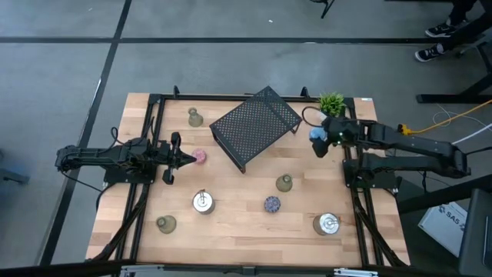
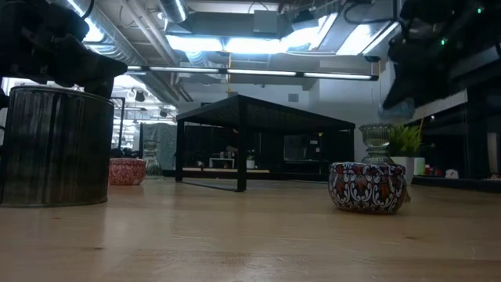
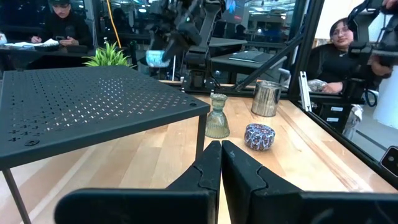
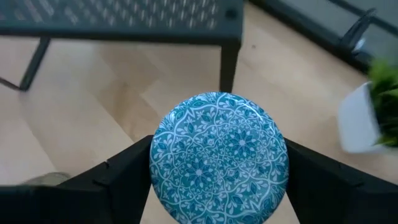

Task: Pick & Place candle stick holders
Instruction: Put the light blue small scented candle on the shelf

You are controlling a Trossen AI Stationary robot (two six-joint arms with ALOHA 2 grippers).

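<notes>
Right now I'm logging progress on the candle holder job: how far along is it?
Nothing looks placed yet: the black wire-mesh rack has a bare top. In hand: the right gripper holds the blue patterned round holder beside the rack. Left: the pink cup by the shut left gripper, two silver canisters, the purple cup and three olive-green glass holders.
</notes>
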